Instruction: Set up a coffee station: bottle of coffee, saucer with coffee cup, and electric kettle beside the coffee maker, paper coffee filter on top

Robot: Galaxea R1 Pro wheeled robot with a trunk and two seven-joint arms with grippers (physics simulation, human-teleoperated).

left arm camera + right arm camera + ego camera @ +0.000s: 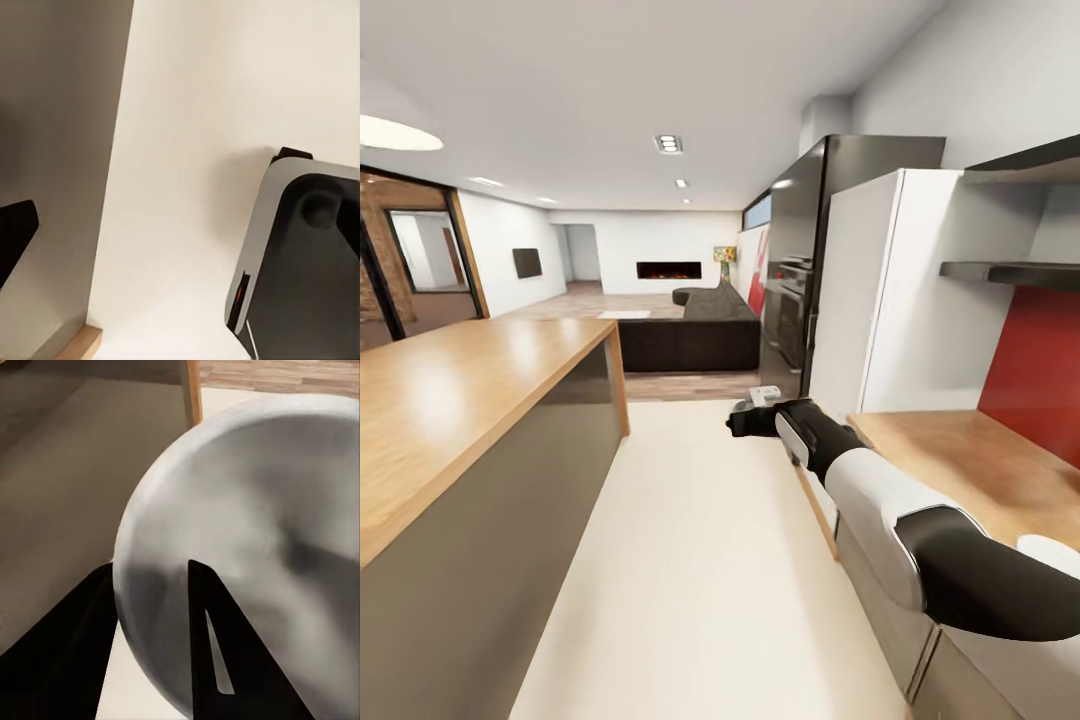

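Note:
My right gripper point(740, 418) reaches forward over the pale floor, shut on the saucer point(255, 510), a round white plate held by its rim. In the right wrist view its two black fingers point(214, 637) pinch the plate's edge. The saucer shows as a small white sliver point(765, 394) above the gripper in the head view. A black slab kitchen shelf point(1010, 272) hangs on the white wall at the right, above a wood-look countertop point(960, 460) with a red backsplash. One black finger point(16, 229) of my left gripper shows beside a grey cabinet side.
A long wood-topped island point(450, 400) with grey fronts lines the left. A white cabinet point(880, 300) and a black oven tower point(800, 270) stand on the right. The pale floor aisle point(690, 560) runs ahead to a dark sofa point(690, 335). My base point(300, 255) shows below.

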